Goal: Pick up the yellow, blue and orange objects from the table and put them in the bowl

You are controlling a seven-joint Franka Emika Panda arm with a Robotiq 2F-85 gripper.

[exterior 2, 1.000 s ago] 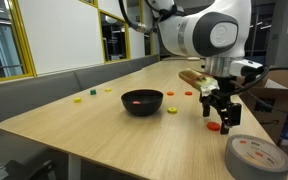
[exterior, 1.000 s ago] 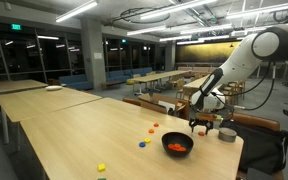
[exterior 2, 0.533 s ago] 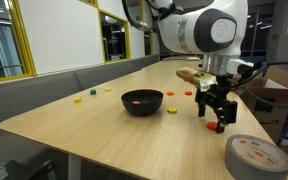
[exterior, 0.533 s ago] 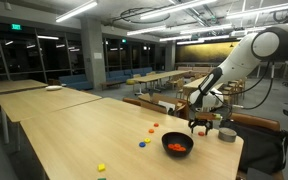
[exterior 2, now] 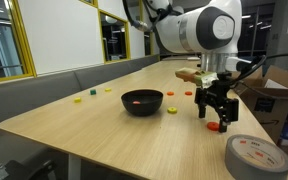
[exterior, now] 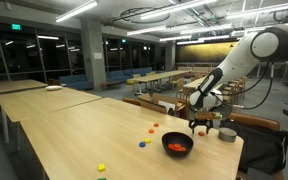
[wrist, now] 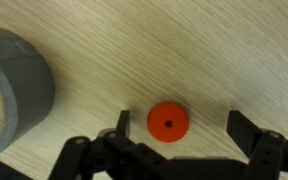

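In the wrist view we find a grey tape roll (wrist: 14, 85) at the left edge, lying flat on the pale wood counter (wrist: 214, 50). To its right the fingers (wrist: 246, 130) are spread wide, one on each side of a round orange piece (wrist: 167, 121) with a small hole in its middle. Neither touches it, and bare wood shows on both sides, less on the left. In an exterior view we read, from the left, a yellow piece (exterior 2: 78, 98) near the far edge, then the black bowl (exterior 2: 142, 106) around the middle and a yellow piece (exterior 2: 173, 109) just right of it. Next come the fingers, hanging low over the orange piece, and the tape roll at the near right corner. In an exterior view from farther off, we see a blue piece (exterior: 141, 143) on the counter left of the bowl, apart from it, and the bowl shows orange-red inside.
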